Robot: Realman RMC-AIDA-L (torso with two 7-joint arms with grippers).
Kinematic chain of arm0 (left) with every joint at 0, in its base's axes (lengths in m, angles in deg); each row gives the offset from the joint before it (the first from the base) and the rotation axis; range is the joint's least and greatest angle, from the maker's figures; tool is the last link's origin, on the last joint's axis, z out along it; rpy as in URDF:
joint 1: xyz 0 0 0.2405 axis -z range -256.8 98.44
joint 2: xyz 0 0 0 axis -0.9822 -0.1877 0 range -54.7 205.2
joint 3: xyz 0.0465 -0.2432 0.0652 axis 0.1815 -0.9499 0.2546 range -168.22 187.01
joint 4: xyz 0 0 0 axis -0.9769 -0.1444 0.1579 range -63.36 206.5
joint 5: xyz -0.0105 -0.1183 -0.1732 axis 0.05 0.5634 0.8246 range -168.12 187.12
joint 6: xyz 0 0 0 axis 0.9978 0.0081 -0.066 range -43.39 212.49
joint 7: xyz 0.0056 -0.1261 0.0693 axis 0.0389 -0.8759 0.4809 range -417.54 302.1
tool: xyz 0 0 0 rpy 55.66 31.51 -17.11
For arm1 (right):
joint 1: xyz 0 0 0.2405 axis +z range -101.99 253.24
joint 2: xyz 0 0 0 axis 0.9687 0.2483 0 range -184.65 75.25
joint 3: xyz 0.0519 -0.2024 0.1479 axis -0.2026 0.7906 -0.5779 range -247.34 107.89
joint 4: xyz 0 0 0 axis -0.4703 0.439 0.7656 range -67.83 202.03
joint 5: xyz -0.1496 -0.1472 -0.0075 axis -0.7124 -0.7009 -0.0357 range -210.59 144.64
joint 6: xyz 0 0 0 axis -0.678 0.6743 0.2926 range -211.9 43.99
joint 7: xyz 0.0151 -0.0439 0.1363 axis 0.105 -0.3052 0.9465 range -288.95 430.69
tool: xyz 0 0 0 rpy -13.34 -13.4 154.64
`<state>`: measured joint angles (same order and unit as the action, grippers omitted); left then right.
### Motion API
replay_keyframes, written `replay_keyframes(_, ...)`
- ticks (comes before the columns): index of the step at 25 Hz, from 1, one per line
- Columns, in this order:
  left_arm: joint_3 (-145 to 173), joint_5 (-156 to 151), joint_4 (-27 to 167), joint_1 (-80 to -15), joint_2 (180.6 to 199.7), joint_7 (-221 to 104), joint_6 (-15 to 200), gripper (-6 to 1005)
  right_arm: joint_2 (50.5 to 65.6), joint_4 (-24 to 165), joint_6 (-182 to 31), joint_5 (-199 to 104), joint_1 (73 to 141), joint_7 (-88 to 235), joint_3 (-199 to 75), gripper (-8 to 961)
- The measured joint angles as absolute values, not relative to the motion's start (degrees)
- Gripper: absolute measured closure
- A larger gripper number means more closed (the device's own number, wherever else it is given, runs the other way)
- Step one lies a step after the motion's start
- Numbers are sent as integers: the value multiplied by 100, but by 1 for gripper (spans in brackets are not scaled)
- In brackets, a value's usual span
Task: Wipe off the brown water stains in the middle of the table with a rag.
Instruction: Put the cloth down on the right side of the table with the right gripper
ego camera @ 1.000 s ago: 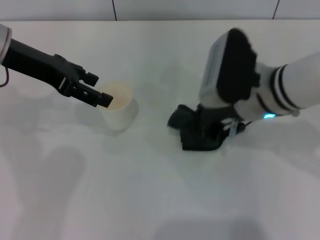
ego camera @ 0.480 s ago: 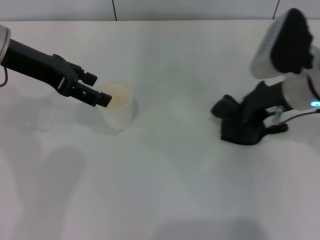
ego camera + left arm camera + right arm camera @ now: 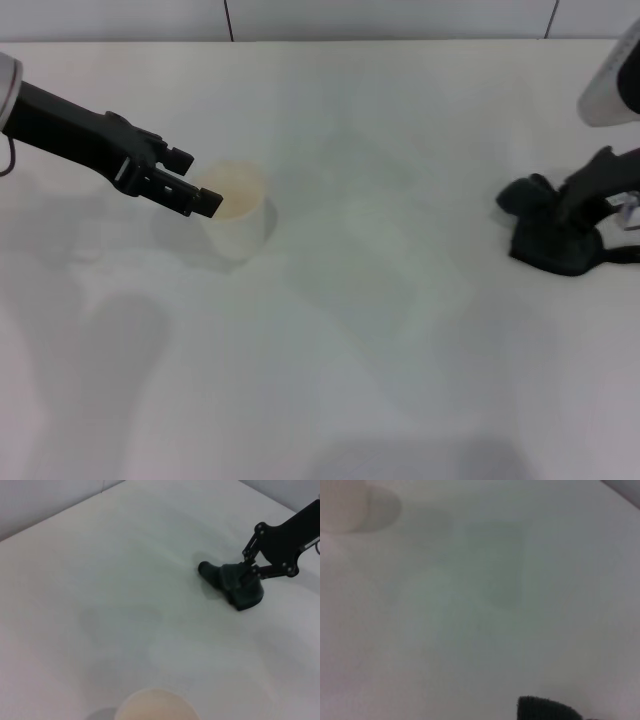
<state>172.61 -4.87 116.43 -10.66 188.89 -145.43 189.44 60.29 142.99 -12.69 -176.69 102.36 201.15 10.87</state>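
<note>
The dark grey rag (image 3: 545, 240) lies bunched on the white table (image 3: 330, 400) at the far right. My right gripper (image 3: 575, 215) is shut on it and presses it onto the tabletop. The left wrist view shows the rag (image 3: 235, 582) with the right gripper (image 3: 247, 572) clamped on it, and a corner of the rag (image 3: 540, 710) shows in the right wrist view. No brown water stains show; only a faint damp sheen (image 3: 370, 250) marks the table's middle. My left gripper (image 3: 195, 185) is open, at the left rim of a white cup (image 3: 237, 215).
The white cup stands left of the middle and looks faintly brownish inside; its rim also shows in the left wrist view (image 3: 155, 705). A tiled wall runs along the table's far edge (image 3: 320, 40).
My right gripper has dragged the rag from the middle of the table to the far right. The left arm and the cup have not moved.
</note>
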Motion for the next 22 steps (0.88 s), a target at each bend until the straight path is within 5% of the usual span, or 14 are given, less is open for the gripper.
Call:
replay_keyframes(11,17261,-509,11619,-1041,18889,-14543,18896,105,6049,14369,-368,-17583,10276,20131,593,851)
replay_keyframes(22,17261,-510,11626,-1065,18907,-14543,18908,104,6030,14319,-321,-17003,10334,20096,35,647)
